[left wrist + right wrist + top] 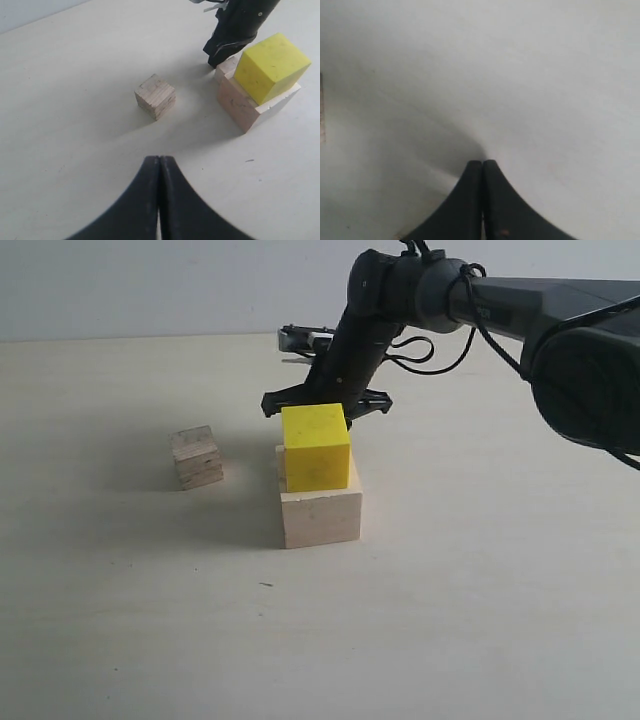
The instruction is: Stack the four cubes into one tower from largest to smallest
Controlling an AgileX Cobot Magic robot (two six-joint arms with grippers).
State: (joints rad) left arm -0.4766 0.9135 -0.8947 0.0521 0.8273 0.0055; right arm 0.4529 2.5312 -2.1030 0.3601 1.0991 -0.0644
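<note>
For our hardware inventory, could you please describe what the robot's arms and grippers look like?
The right arm is black, with rounded joint housings and loose black cables looping beside it. The left gripper and the right gripper both have smooth black fingers that curve to narrow tips.

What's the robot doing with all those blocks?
A two-armed robot is building a block tower. The yellow cube sits on the big pale wood cube, turned a little. The layered plywood cube stands alone on the table, and the small tan cube sits close behind the stack. The right gripper is low behind the stack, shut and holding nothing. The left gripper is shut and empty too, back from the blocks.
</note>
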